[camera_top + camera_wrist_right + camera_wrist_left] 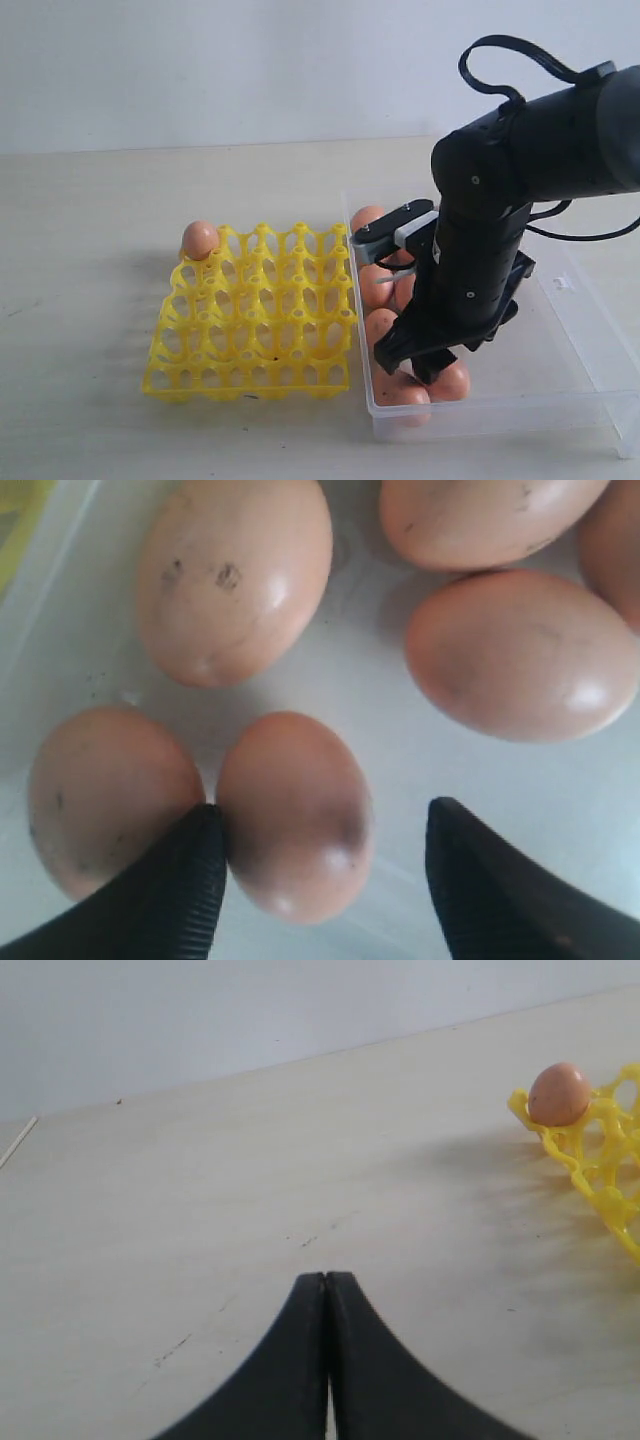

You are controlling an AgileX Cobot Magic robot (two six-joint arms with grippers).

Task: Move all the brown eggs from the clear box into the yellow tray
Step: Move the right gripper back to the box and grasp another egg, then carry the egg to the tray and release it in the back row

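- Your right gripper point(325, 825) is spread wide, straddling one brown egg point(290, 780) in the clear box point(590, 335).
- Risk: one finger point(195, 865) sits tight against the neighbouring egg point(105, 805). Closing could nudge or crack a shell.
- A lone egg point(200, 240) sits in a corner of the yellow tray point(250, 330).
- Left gripper point(326, 1282) is closed and empty.

- Likely a robot test bench.
- Bare pale tabletop point(90, 200) across the lower frame.
- Plain white wall point(200, 60) along the top.
- Black robot arm point(540, 150) at right.
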